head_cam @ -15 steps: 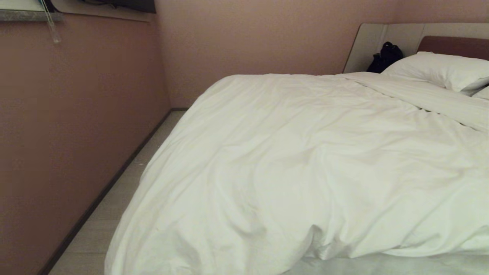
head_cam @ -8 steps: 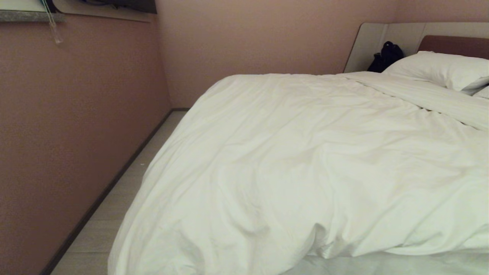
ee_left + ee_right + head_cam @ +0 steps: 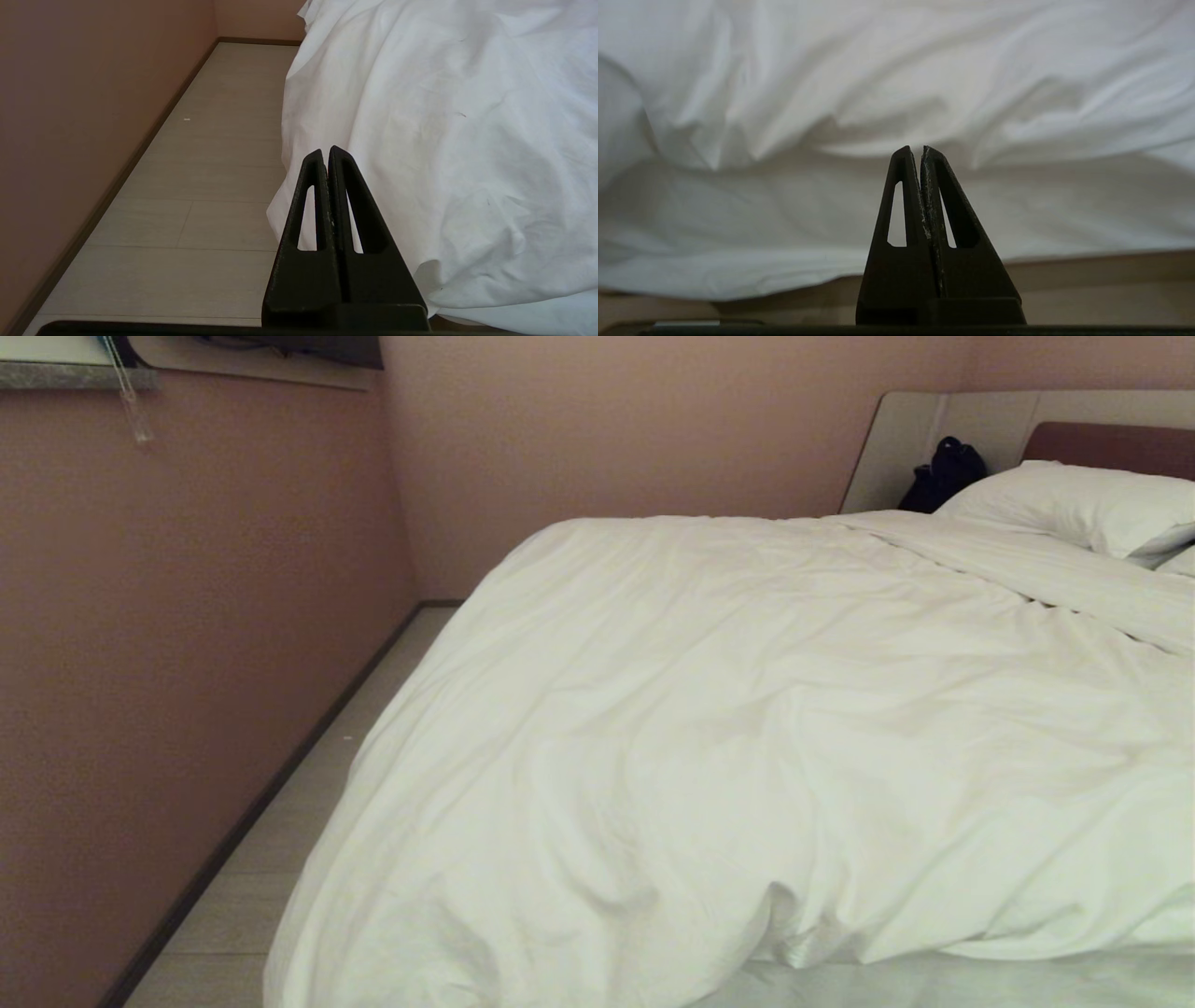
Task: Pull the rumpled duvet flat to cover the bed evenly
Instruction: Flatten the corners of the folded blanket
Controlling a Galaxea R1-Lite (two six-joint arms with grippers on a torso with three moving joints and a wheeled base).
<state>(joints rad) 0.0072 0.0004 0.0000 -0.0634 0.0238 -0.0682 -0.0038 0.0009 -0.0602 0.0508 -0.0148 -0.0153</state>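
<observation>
A: What are your pincers doing?

B: Your left gripper (image 3: pixel 325 151) has its two black fingers pressed flat together, nothing between them. It sits low beside the bed's corner, tips in front of the hanging edge of the duvet (image 3: pixel 444 116); you cannot tell from the wrist view whether they touch the cloth. Your right gripper (image 3: pixel 915 150) is clamped tight too, empty, aimed at the side of the bed (image 3: pixel 1087 275), where the duvet's rim overhangs the sheet (image 3: pixel 831 210). Neither arm shows in your head view.

A: Any containers to report?

B: A dark bag-like thing (image 3: pixel 943 474) sits at the headboard (image 3: pixel 910 439); its contents are hidden.

A: And the duvet itself?

B: It lies on the bed, creased and puffed, its long axis running from the near corner toward the pillow (image 3: pixel 1074 509) at the far right. On your left it spills over the side toward the floor (image 3: pixel 280 859). At the near edge it stops short, bunched up, leaving a strip of sheet (image 3: pixel 934 985) bare. Its top edge lies just short of the pillow.
</observation>
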